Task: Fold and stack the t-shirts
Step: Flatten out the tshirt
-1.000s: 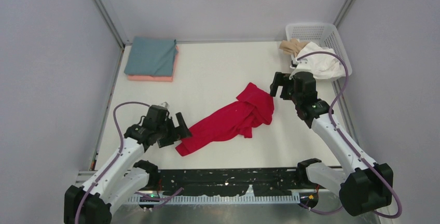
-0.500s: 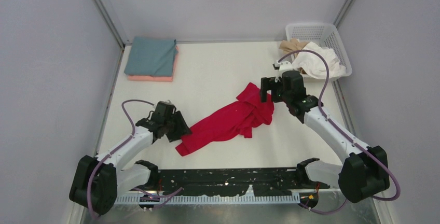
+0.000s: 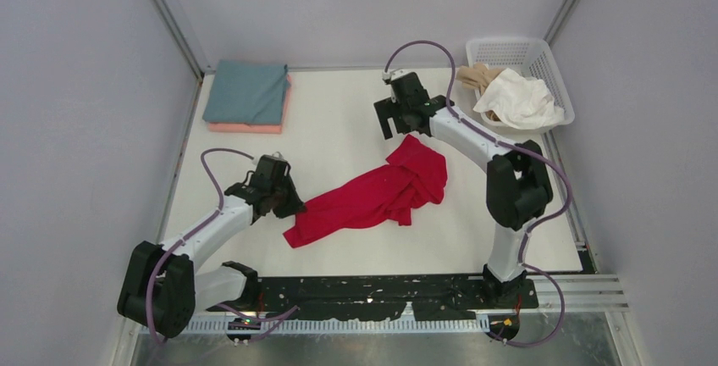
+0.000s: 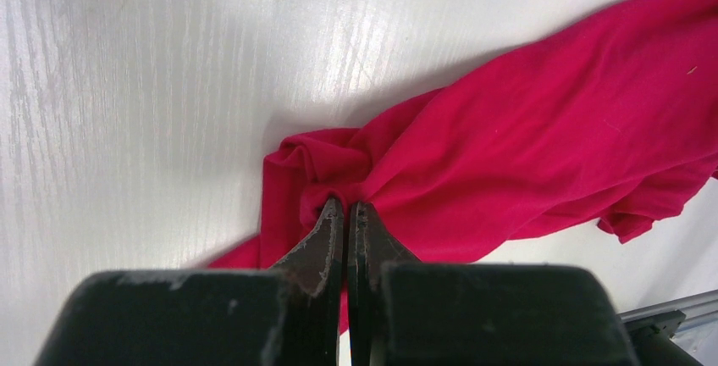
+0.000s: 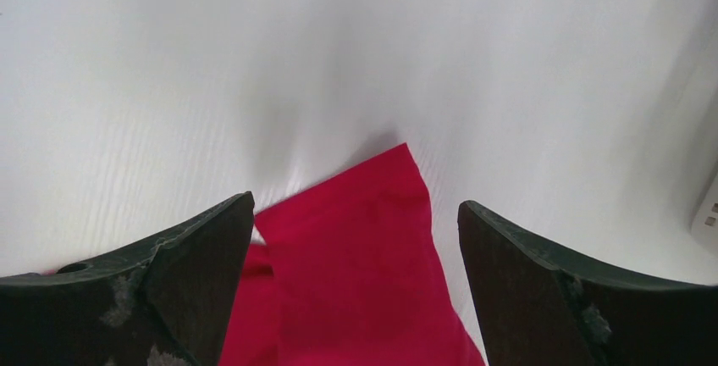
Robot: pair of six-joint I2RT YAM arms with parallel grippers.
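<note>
Top external view gives you the red t-shirt (image 3: pixel 372 196) crumpled in a long diagonal strip across the middle of the surface (image 3: pixel 339 120). Your left pincer (image 4: pixel 345 213) is clamped tight on a bunched fold at its near-left end. Your right pincer (image 5: pixel 355 205) hangs with jaws wide over the far corner, gripping nothing. At far left the grey-teal t-shirt (image 3: pixel 247 92) lies folded on the salmon pink t-shirt (image 3: pixel 245 128). The white t-shirt (image 3: pixel 518 99) and beige t-shirt (image 3: pixel 477 75) spill over the rim of the lattice basket (image 3: pixel 508 47) at far right.

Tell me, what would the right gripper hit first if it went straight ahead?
The right gripper would probably meet the corner of the red t-shirt, lying between its open fingers; depth is unclear.
</note>
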